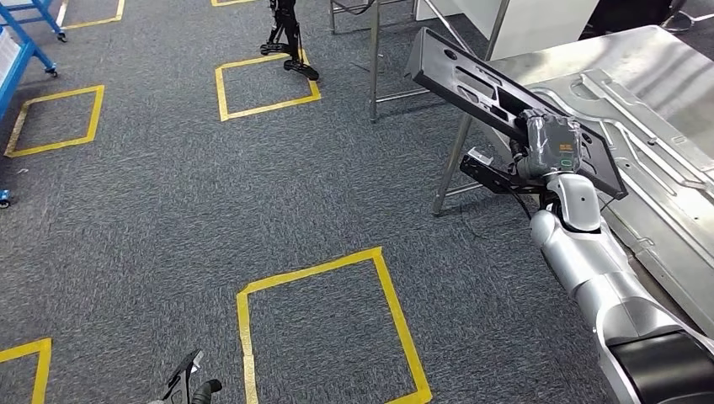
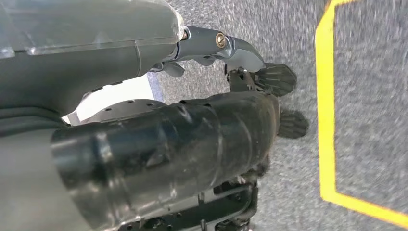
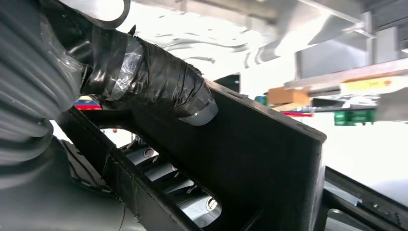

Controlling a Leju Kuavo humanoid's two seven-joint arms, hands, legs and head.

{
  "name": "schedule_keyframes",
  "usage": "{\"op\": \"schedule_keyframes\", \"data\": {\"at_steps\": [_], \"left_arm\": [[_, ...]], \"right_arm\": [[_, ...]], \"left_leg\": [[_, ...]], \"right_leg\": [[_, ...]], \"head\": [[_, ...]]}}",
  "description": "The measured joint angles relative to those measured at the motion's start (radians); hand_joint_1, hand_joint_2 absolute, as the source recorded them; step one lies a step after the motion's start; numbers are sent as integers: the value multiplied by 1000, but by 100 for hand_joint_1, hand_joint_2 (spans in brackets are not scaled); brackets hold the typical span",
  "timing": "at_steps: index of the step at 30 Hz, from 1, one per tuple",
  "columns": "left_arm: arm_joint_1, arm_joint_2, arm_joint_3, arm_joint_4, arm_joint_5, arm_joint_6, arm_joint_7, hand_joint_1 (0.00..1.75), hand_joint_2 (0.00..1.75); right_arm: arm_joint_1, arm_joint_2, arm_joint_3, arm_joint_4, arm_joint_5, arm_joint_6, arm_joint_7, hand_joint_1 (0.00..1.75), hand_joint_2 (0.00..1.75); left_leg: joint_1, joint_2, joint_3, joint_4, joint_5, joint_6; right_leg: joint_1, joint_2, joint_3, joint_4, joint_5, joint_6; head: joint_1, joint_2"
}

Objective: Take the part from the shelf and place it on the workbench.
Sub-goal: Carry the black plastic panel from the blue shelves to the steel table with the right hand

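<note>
My right hand (image 1: 551,145) grips the long flat black plastic part (image 1: 488,91) w/ moulded cut-outs, tilted above the silver metal workbench (image 1: 665,93) edge. Left hand (image 2: 240,115) hangs over carpet; it's open and empty.

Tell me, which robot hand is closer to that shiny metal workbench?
The right robot hand: it holds the long black part up at the workbench edge. The left robot hand hangs low over the carpet, far from it.
</note>
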Motion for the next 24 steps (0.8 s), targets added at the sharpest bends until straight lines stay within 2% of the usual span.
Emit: {"op": "schedule_keyframes", "data": {"at_steps": [1, 3, 4, 5, 6, 7, 8, 9, 10, 12, 13, 14, 15, 16, 17, 18, 19, 20, 21, 22, 23, 24], "left_arm": [[0, 0, 0, 0, -2, -1, -1, 0, 0], [-2, 5, 0, 0, -5, -2, -2, 0, 0], [-2, 9, 0, 0, -5, -3, -3, 0, 0], [-3, 13, 0, 0, -6, -3, -3, 0, 0], [-4, 15, -1, 0, -6, -3, -3, 0, 0], [-5, 16, -1, 0, -6, -3, -3, 0, 0], [-7, 16, -3, 0, -6, -3, -3, 0, 0], [-8, 16, -5, 0, -6, -2, -3, 0, 0], [-9, 15, -7, 0, -6, -2, -3, 0, 0], [-6, 15, -9, 0, -6, 2, -3, 0, 0], [-4, 15, -11, 0, -6, 4, -3, 0, 0], [-3, 14, -12, 0, -6, 7, -3, 0, 0], [-2, 13, -14, 0, -5, 9, -4, 0, 0], [-2, 12, -15, 0, -5, 10, -4, 0, 0], [-2, 11, -15, 0, -5, 11, -4, 0, 0], [-2, 11, -16, 0, -4, 12, -5, 0, 0], [-3, 12, -16, 0, -4, 14, -5, 0, 0], [-3, 13, -16, 0, -4, 16, -6, 0, 0], [-3, 13, -16, 0, -3, 18, -6, 0, 0], [-4, 12, -16, 0, -3, 19, -6, 0, 0], [-4, 11, -16, 0, -3, 20, -6, 0, 0], [-4, 10, -16, 0, -4, 21, -6, 0, 0]], "right_arm": [[0, 0, 0, 0, 0, 0, 0, 175, 175], [0, 1, 0, 0, 1, 0, 0, 175, 175], [1, 2, 0, 1, 1, 0, 0, 175, 175], [1, 3, 0, 1, 2, 0, 0, 175, 175], [3, 4, 0, 2, 2, -1, 0, 175, 175], [4, 4, -1, 2, 3, -2, 1, 175, 175], [4, 3, -2, 3, 4, -3, 3, 175, 175], [4, 1, -3, 3, 6, -5, 5, 175, 175], [2, 0, -4, 3, 8, -7, 8, 175, 175], [-2, -1, -5, 3, 12, -9, 12, 175, 175], [-1, -1, -5, 3, 14, -10, 12, 175, 175], [1, -1, -5, 3, 15, -10, 13, 175, 175], [2, -1, -5, 3, 16, -10, 14, 175, 175], [3, -1, -5, 3, 16, -11, 16, 175, 175], [3, -2, -6, 3, 17, -11, 19, 175, 175], [2, -2, -6, 3, 19, -11, 24, 175, 175], [0, -1, -7, 2, 23, -12, 31, 175, 175], [0, -2, -7, 1, 29, -13, 40, 175, 175], [0, -2, -8, 0, 38, -16, 50, 175, 175], [1, -3, -8, 0, 47, -21, 57, 175, 175], [2, -4, -8, -1, 56, -27, 64, 175, 175], [2, -5, -9, -2, 62, -33, 68, 175, 175]], "left_leg": [[-7, -7, 17, -42, 33, 10], [-19, -54, 82, -182, 107, 33], [-22, -78, 108, -237, 129, 42], [-24, -94, 124, -270, 138, 48], [-24, -96, 130, -282, 138, 50], [-26, -85, 134, -294, 141, 50], [-24, -71, 140, -309, 147, 49], [-23, -57, 147, -328, 155, 47], [-21, -43, 153, -345, 163, 45], [-19, -17, 157, -359, 170, 43], [-18, -2, 156, -358, 169, 42], [-16, 12, 154, -355, 167, 41], [-14, 26, 153, -350, 163, 38], [-10, 39, 152, -344, 157, 33], [-6, 51, 152, -335, 150, 28], [-4, 61, 149, -327, 143, 21], [-3, 69, 147, -318, 136, 15], [-4, 77, 145, -311, 131, 9], [-6, 83, 144, -307, 128, 5], [-7, 90, 146, -304, 126, 2], [-6, 90, 145, -302, 121, -2], [-3, 77, 142, -292, 112, -6]], "right_leg": [[2, 11, 0, 0, 1, -2], [1, 33, -1, 0, 4, -2], [-2, 44, -3, -1, 7, 0], [-6, 55, -6, -2, 10, 4], [-10, 68, -9, -4, 14, 10], [-14, 81, -11, -9, 20, 17], [-14, 81, -13, -12, 22, 22], [-11, 63, -18, -6, 15, 25], [-7, 34, -28, 15, -3, 27], [-4, -27, -70, 113, -65, 31], [-7, -38, -94, 172, -90, 36], [-11, -43, -110, 212, -102, 43], [-16, -48, -110, 219, -95, 50], [-20, -55, -90, 188, -71, 58], [-24, -67, -56, 127, -40, 66], [-20, -87, -21, 66, -19, 71], [-17, -101, 5, 18, -7, 68], [-13, -109, 18, -8, -6, 62], [-7, -109, 19, -12, -12, 52], [-7, -100, 17, -14, -12, 41], [-7, -94, 17, -14, -12, 32], [-7, -88, 18, -16, -11, 24]], "head": [[0, 0], [0, 0], [1, 0], [1, 0], [1, 0], [0, 0], [0, 0], [1, 0], [1, 0], [2, 0], [2, 0], [2, 0], [2, 0], [2, 0], [2, 0], [3, 0], [3, 0], [3, 0], [3, 0], [2, 0], [3, 0], [3, 0]]}}
